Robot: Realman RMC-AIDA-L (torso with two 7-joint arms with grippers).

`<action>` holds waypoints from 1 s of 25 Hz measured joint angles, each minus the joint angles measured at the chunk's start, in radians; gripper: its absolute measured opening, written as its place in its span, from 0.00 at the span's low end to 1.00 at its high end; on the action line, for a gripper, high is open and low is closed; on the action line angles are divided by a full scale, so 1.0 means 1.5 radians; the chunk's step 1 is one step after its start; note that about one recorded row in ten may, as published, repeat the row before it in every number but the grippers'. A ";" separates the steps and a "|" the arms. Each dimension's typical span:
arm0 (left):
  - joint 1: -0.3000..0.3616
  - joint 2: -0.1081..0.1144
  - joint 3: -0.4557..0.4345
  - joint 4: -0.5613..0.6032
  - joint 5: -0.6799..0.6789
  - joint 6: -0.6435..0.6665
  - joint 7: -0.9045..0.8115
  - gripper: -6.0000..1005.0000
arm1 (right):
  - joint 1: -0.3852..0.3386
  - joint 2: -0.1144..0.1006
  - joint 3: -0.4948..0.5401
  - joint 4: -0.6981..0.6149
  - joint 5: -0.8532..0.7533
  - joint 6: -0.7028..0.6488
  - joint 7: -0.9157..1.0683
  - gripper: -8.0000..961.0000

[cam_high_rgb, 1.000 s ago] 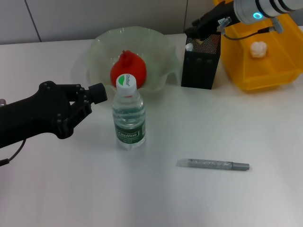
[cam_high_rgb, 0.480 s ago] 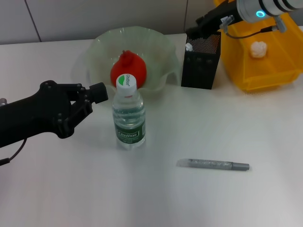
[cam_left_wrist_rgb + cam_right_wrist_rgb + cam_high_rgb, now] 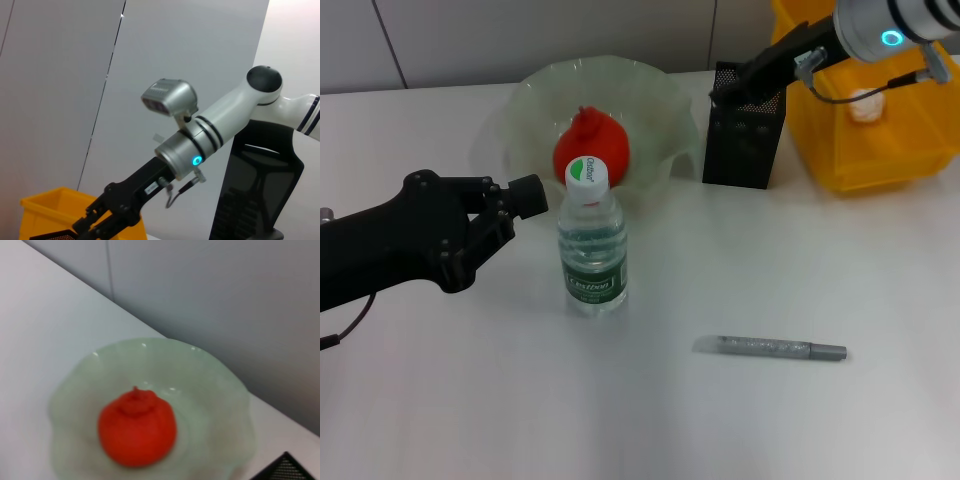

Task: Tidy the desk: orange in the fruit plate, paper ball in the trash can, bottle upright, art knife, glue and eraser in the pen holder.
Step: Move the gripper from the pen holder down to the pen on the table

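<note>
Most of the tidying looks done from my seat: the orange (image 3: 591, 147) sits inside the fruit plate (image 3: 525, 105) toward the far edge of the table, the paper ball (image 3: 865, 104) lies in the trash can (image 3: 880, 140) at the far right corner, and the bottle (image 3: 591, 240) stands upright near the table's middle, cap up. The pen holder (image 3: 744, 138) stands just beside the bin on its inner side, which keeps the drop spots close together for my right arm. I see no eraser on the table; whether it lies in the holder I cannot tell.

The right gripper (image 3: 748, 78) hangs above the holder's far rim; I cannot tell how its fingers are set, nor whether anything is between them. The left gripper (image 3: 525, 196) is parked beside the bottle, toward the left edge, touching nothing, and its fingers are shut.

One grey pen-like tool (image 3: 770, 348) lies flat toward the near edge, well apart from the holder. I judge it to be the art knife, and my next fetch.
</note>
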 joint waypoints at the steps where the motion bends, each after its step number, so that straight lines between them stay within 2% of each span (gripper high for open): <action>1: 0.000 0.000 0.000 0.000 0.000 0.000 0.000 0.01 | -0.005 0.000 0.002 -0.015 0.014 0.020 0.008 0.44; 8: -0.001 0.000 0.000 -0.010 0.000 -0.001 -0.003 0.01 | -0.043 0.000 0.003 -0.098 0.075 0.149 0.060 0.43; 17: 0.002 0.001 -0.001 -0.020 0.000 -0.005 -0.004 0.01 | -0.070 -0.004 -0.002 -0.097 0.094 0.259 0.055 0.42; 25: 0.006 0.002 0.001 -0.036 0.011 -0.027 -0.002 0.01 | -0.079 -0.006 -0.006 -0.093 0.090 0.304 0.048 0.41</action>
